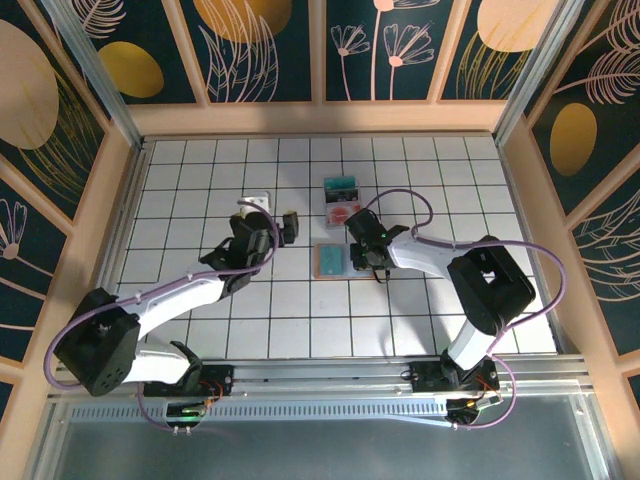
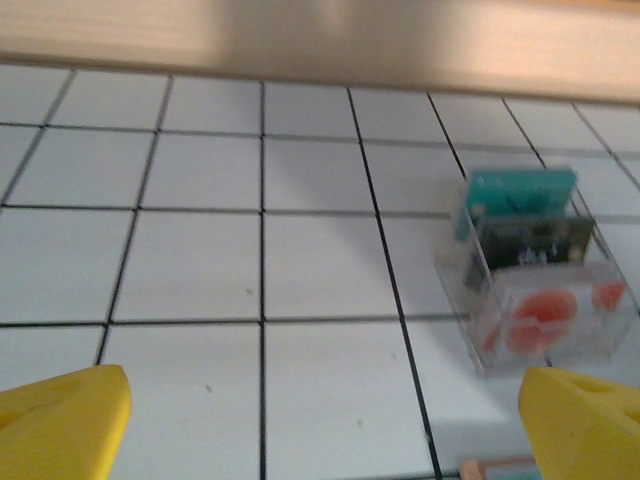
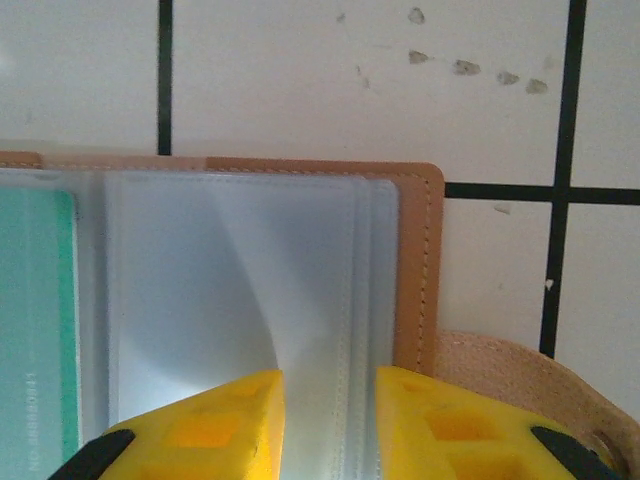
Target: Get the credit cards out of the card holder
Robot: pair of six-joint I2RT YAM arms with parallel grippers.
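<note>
Tan card holder point(image 3: 415, 260) lies open under my right gripper point(image 3: 330, 420), whose yellow fingertips point(image 3: 215, 425) stand narrowly apart over a clear sleeve point(image 3: 200, 270); whether they pinch it I cannot tell. A teal card point(image 3: 35, 330) sits inside. My left gripper point(image 2: 320, 420) gapes wide near the clear box point(image 2: 545, 325).

Robot lab cell: tiled table point(image 1: 300, 300), printed walls point(image 1: 260, 50).

Tiled table point(image 1: 300, 310): card holder point(image 1: 331, 260), clear box point(image 1: 342, 203), poss. white card point(image 1: 257, 201).
</note>
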